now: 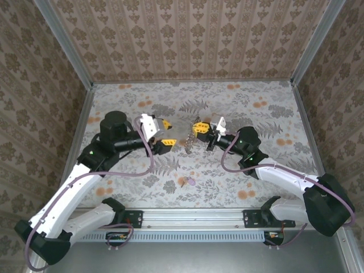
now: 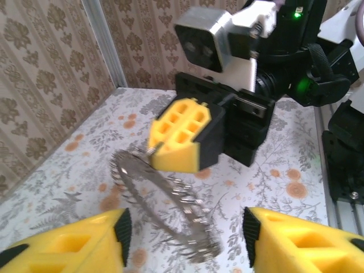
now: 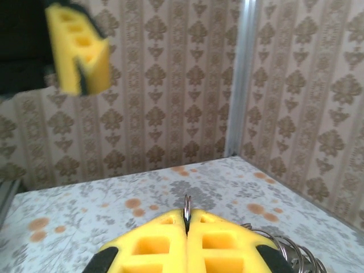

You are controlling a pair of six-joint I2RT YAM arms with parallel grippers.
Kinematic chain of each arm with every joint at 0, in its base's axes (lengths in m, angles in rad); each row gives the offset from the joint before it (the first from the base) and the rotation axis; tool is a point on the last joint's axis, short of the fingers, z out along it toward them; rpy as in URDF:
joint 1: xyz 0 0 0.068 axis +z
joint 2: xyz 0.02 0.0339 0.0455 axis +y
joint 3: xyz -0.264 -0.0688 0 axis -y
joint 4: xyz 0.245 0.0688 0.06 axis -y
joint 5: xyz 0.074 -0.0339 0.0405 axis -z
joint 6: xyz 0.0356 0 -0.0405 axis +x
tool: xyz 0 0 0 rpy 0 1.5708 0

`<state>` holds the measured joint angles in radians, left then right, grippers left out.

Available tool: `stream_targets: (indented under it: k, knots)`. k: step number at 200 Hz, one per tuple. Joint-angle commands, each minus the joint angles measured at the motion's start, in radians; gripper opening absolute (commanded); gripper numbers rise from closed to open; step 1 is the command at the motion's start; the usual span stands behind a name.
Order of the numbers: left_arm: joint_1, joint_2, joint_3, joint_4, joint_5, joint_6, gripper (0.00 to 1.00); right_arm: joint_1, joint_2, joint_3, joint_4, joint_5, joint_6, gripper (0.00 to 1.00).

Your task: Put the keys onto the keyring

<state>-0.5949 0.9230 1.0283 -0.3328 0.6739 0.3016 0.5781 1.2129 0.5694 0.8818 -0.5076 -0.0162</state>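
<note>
Right tool (image 3: pixel 186 219) clamped on keyring (image 2: pixel 165 205) edge; left tool (image 2: pixel 186 227) half open, empty. Risk: thin pinch slips, keyring drops.

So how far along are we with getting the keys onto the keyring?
Done: the keyring is pinched at its rim by the shut right gripper. In hand: the left gripper stands open facing the ring, holding nothing. Left: the keys lie loose on the table, nearer the arm bases, not yet picked up or threaded on.
</note>
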Motion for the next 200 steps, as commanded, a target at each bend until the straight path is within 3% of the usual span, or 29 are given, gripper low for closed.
stream_targets:
  k: [1,38,57,123,156,200]
  knots:
    - [0.053,0.05,0.043,-0.047,0.144,0.064,0.51,-0.003,-0.026,0.038,0.0,-0.166,-0.036,0.0]
    - [0.061,0.169,0.072,-0.006,0.268,0.076,0.36,-0.003,-0.028,0.071,-0.045,-0.24,-0.035,0.0]
    - [0.059,0.177,0.056,-0.001,0.294,0.12,0.35,-0.003,-0.033,0.08,-0.048,-0.252,-0.024,0.0]
    - [0.006,0.137,-0.011,0.033,0.274,0.238,0.34,-0.003,-0.044,0.12,-0.099,-0.32,-0.03,0.0]
    - [-0.012,0.14,-0.023,0.052,0.277,0.27,0.21,0.0,-0.034,0.132,-0.083,-0.337,-0.012,0.0]
    - [-0.015,0.137,-0.029,0.07,0.266,0.262,0.22,0.012,-0.033,0.147,-0.108,-0.347,-0.022,0.0]
